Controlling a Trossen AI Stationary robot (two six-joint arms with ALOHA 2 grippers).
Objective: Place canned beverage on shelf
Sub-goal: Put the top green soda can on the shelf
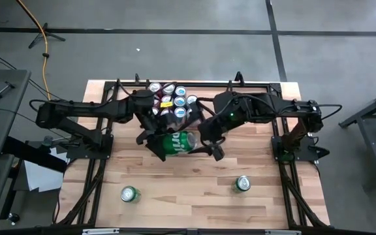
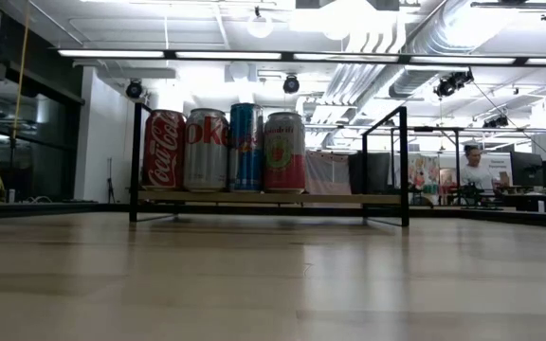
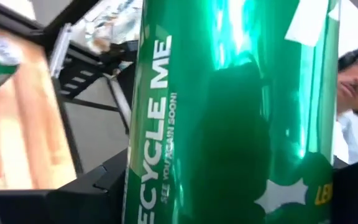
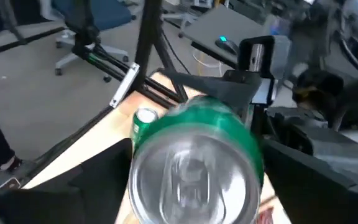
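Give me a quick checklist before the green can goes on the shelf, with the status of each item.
1. Green can lifted off the table: ok, lying on its side between both grippers, absent from the low view.
2. Left gripper at the can: ok, its wrist view is filled by the can; firm grip: cannot tell.
3. Right gripper at the can's top end: ok; whether it grips: cannot tell.
4. Can upright for placing: not ok.
5. Free space on the shelf: ok, the right part is bare beside the four front cans.
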